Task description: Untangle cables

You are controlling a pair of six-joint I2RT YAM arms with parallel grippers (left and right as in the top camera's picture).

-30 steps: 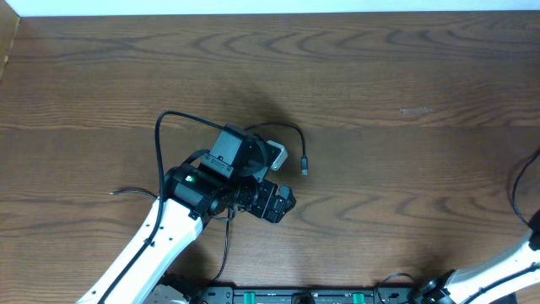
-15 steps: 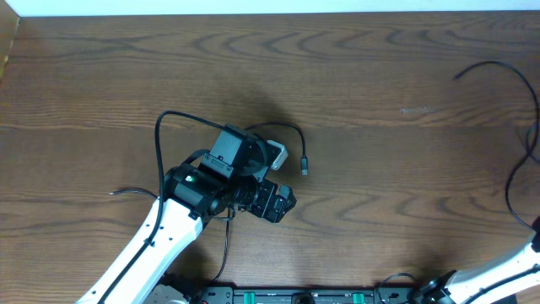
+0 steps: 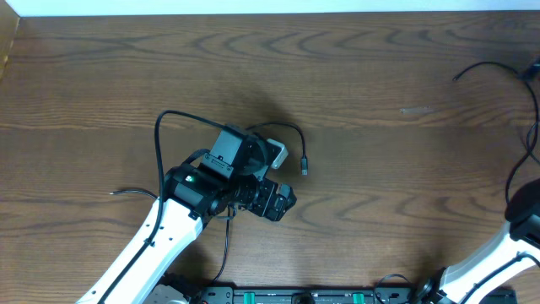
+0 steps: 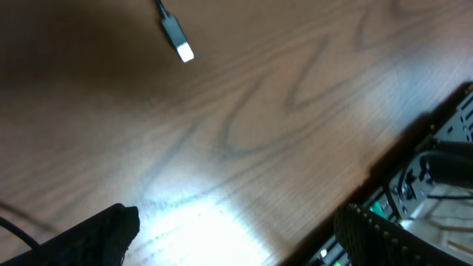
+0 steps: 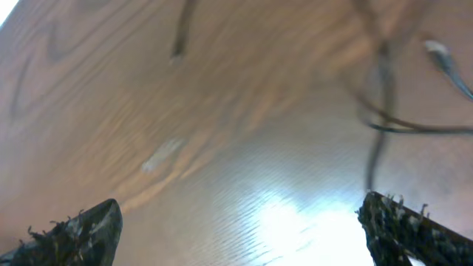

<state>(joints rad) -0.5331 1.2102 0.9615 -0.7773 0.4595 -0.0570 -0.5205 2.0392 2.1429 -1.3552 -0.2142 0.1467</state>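
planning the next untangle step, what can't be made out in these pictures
Overhead: the right-side cables run off the frame edge.
Overhead: the left arm covers part of the black cable.
Right wrist: blur smears the cables; crossings unreadable.
Left wrist: the cord behind the plug is cut by the top edge.

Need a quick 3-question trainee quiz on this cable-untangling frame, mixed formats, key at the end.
1. True or false: the left pincer is shut on the thin black cable with a small plug end.
2. In the overhead view, the second thin black cable lies: A) near the right edge of the brown wooden table; B) at the table's centre; C) at its left edge.
3. Fill in: the right pincer has its jaws ____ with only bare table between them.

Key: 1 false, it is open with nothing between its fingers; 2 A; 3 open.
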